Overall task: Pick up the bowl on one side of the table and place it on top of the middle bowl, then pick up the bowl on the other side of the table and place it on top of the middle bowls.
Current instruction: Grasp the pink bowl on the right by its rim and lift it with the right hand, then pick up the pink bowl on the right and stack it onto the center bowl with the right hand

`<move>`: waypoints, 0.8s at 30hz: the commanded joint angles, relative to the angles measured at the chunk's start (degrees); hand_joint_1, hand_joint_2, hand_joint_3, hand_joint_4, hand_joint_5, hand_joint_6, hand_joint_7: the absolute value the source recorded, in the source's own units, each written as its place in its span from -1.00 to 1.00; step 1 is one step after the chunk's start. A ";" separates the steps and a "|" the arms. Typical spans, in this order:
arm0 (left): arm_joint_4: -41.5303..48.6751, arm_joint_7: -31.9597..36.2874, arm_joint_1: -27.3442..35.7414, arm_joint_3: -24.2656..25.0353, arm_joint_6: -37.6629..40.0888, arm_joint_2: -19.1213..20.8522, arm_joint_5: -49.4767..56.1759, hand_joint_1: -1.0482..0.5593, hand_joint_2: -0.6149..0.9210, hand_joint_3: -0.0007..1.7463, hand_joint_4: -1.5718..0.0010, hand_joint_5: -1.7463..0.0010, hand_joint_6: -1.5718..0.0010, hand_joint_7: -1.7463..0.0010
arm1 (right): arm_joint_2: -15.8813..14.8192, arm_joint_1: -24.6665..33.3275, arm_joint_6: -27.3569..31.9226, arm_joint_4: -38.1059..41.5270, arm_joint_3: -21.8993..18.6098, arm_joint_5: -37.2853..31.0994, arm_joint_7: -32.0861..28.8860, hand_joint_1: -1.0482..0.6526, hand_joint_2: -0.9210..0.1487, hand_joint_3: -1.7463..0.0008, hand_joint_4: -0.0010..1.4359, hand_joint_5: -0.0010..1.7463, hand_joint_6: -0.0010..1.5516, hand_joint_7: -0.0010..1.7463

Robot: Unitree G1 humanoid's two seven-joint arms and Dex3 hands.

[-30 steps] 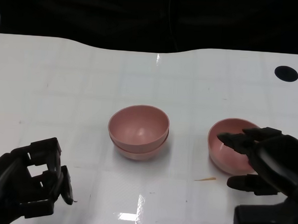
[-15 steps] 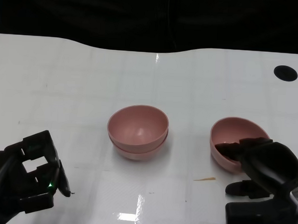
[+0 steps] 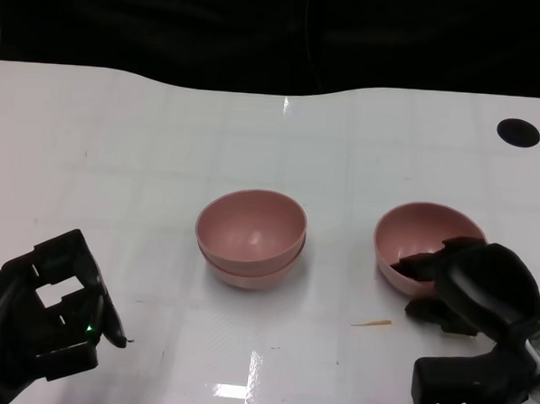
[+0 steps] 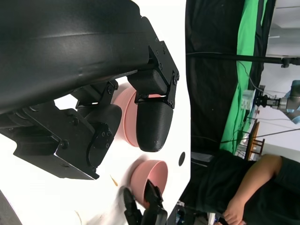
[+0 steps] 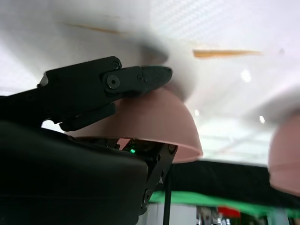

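Two pink bowls [image 3: 250, 228] sit nested at the middle of the white table [image 3: 118, 158]; the left wrist view shows the stack [image 4: 123, 119] behind the fingers. A third pink bowl [image 3: 418, 230] stands to the right. My right hand [image 3: 469, 289] is closing on its near rim, fingers inside and thumb outside. In the right wrist view a black finger [image 5: 103, 84] lies on the bowl's outer wall [image 5: 154, 122]. My left hand [image 3: 42, 312] hovers at the lower left with fingers curled in, holding nothing.
A thin orange sliver [image 3: 372, 323] lies on the table just left of my right hand. A black round hole [image 3: 518, 132] marks the far right of the table. A person [image 4: 243, 183] in dark clothing sits beyond the table's far edge.
My right hand has dropped onto the right bowl and is closing over its near rim; the bowl has shifted slightly left. My left hand has stayed nearly in place.
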 commanded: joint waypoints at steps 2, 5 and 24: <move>-0.31 0.41 0.00 0.27 -0.21 0.18 0.69 0.70 0.94 0.59 -0.17 -1.00 0.06 -1.00 | -0.70 -0.94 -3.58 2.30 2.25 0.12 -2.97 0.00 -1.00 0.61 0.07 0.99 -0.22 0.96; -0.05 0.40 -0.17 0.26 -0.34 -0.05 0.64 0.70 0.93 0.60 -0.17 -1.00 0.06 -1.00 | -1.71 -1.59 -5.83 1.05 2.20 1.27 -2.67 0.02 -1.00 0.60 0.10 1.00 -0.24 1.00; -0.33 0.54 -0.33 0.05 -0.48 -0.28 1.79 0.71 0.90 0.62 -0.15 -1.00 0.07 -1.00 | -6.11 -12.08 -6.15 -12.07 -2.41 5.43 8.49 -0.07 -0.99 0.59 0.13 1.00 -0.29 1.00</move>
